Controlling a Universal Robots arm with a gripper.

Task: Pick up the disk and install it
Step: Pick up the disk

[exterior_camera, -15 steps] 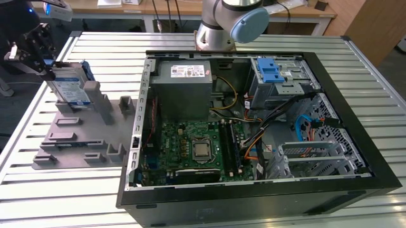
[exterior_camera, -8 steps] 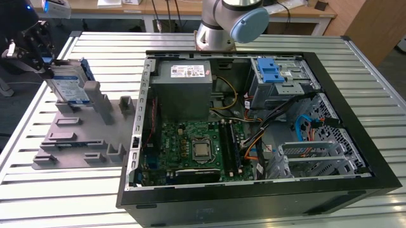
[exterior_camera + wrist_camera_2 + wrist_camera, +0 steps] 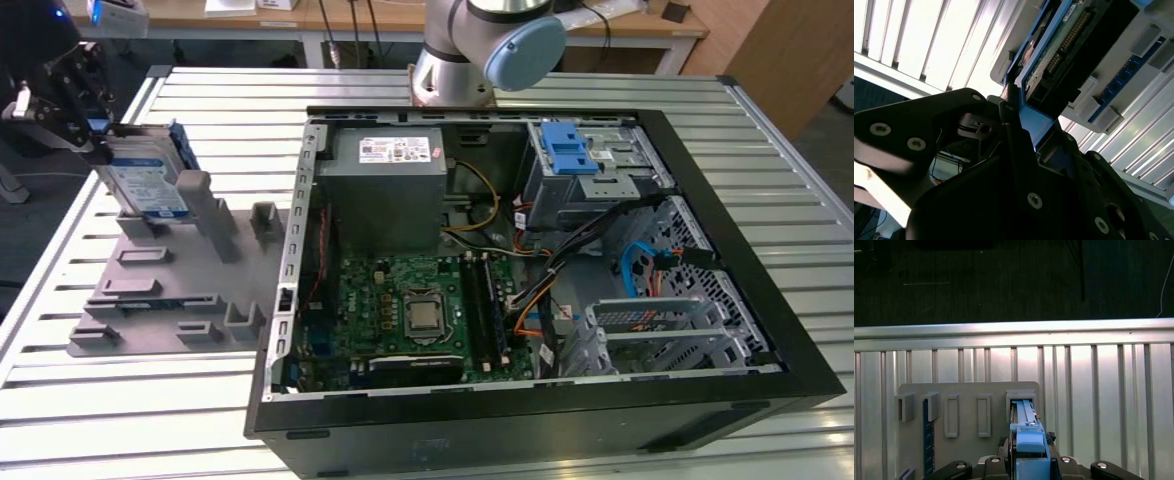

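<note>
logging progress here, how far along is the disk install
Done: the gripper is at the disk and looks closed on its blue rail. In hand: the disk, upright at the grey holder on the exterior view's left; whether it is lifted is unclear. Left: the install, since the disk is outside the open computer case.

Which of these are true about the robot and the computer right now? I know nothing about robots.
1. The disk stands on edge in the grey holder, outside the computer case. True.
2. The gripper hangs over the middle of the computer case. False: it is shut on the disk, at the exterior view's left.
3. The computer case lies open, its circuit board showing. True.
4. The disk lies flat. False: it stands upright in the grey holder.
</note>
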